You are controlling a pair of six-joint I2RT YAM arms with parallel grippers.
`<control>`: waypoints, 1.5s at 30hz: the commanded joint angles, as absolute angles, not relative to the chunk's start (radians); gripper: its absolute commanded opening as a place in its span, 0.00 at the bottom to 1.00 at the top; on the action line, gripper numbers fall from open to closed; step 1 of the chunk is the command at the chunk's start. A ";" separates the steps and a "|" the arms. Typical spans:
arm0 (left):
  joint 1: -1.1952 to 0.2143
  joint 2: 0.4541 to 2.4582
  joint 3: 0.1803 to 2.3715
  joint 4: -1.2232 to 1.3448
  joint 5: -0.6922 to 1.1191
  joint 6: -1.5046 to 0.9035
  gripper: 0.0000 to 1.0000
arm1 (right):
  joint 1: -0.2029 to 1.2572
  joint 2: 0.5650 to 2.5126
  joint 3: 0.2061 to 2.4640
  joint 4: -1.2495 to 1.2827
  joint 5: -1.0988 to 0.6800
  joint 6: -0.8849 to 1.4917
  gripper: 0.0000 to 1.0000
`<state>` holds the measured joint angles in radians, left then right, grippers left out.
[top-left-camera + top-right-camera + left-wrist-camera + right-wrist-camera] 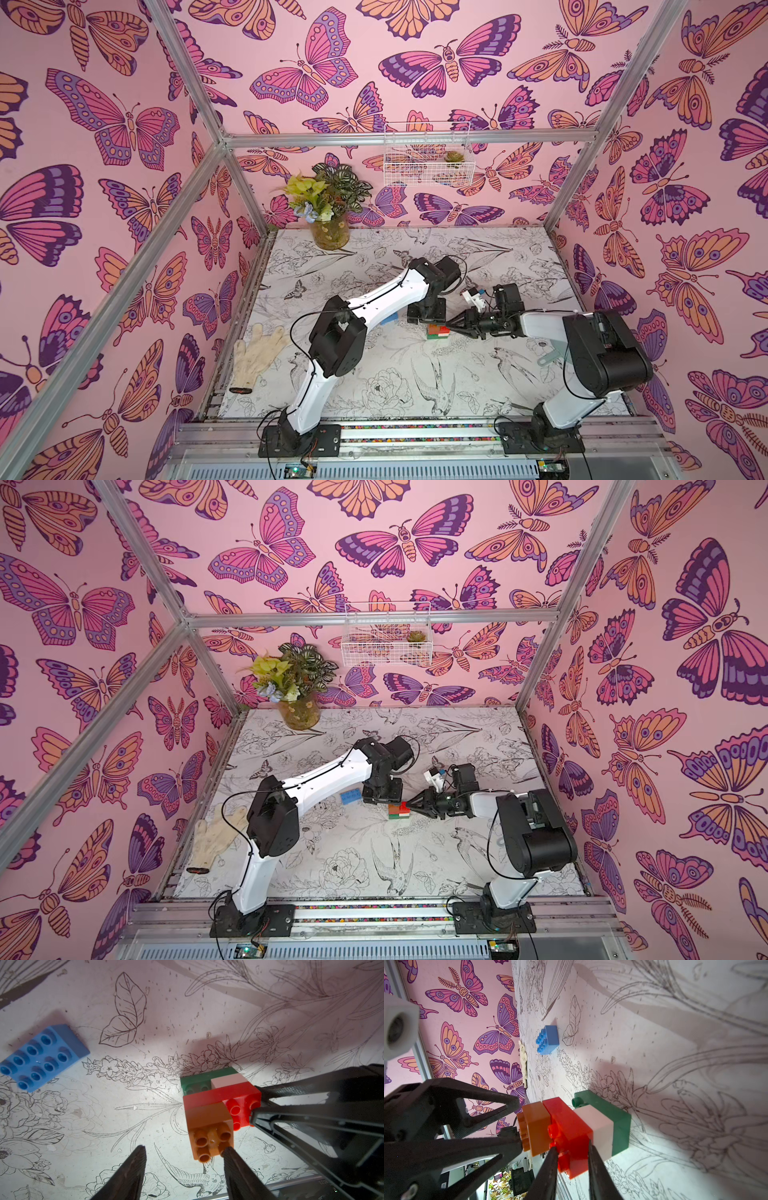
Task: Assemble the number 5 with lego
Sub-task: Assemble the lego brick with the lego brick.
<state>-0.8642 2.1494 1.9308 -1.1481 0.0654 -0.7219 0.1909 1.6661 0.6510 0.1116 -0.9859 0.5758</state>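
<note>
Left arm [386, 297] hides most of the blue brick [391, 318] in a top view.

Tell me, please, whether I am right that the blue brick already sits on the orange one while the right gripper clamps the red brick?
No: the blue brick lies on the table, apart from the orange brick, as the left wrist view shows. The right gripper does clamp the red brick.

Red brick [571, 1136]: hard plastic, glossy, catching the light. Blue brick [44, 1056]: same plastic, smooth, softer sheen. Left gripper [184, 1147]: fingers [131, 1172] matt black, finely ribbed. Table cover [166, 1012]: matt print, gritty specks. Glove [259, 353]: coarse knitted cloth. Frame bars [311, 140]: dull brushed metal.
</note>
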 commanded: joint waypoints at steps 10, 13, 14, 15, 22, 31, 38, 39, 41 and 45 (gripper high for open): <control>-0.855 2.141 1.913 -1.153 0.049 -0.716 0.64 | 0.208 1.680 0.637 -0.005 -0.900 0.563 0.29; -0.848 2.120 1.926 -1.157 0.046 -0.712 0.65 | 0.209 1.663 0.644 -0.021 -0.899 0.567 0.35; -0.847 2.114 1.929 -1.158 0.045 -0.710 0.65 | 0.207 1.657 0.647 -0.026 -0.899 0.566 0.38; -0.844 2.110 1.935 -1.161 0.044 -0.708 0.65 | 0.208 1.648 0.651 -0.032 -0.899 0.568 0.39; -0.819 2.063 1.963 -1.185 0.020 -0.687 0.66 | 0.208 1.616 0.670 -0.064 -0.897 0.572 0.46; -0.738 1.998 1.889 -1.195 0.005 -0.642 0.67 | 0.208 1.579 0.702 -0.100 -0.894 0.580 0.53; -0.653 1.991 1.775 -1.123 0.017 -0.551 0.68 | 0.208 1.537 0.724 -0.135 -0.886 0.584 0.55; -0.640 1.994 1.757 -1.101 0.025 -0.531 0.68 | 0.208 1.528 0.727 -0.144 -0.884 0.583 0.56; -0.622 2.004 1.731 -1.058 0.036 -0.485 0.68 | 0.207 1.511 0.735 -0.169 -0.878 0.575 0.56; -0.581 2.030 1.697 -0.980 0.048 -0.415 0.68 | 0.208 1.481 0.742 -0.212 -0.864 0.563 0.57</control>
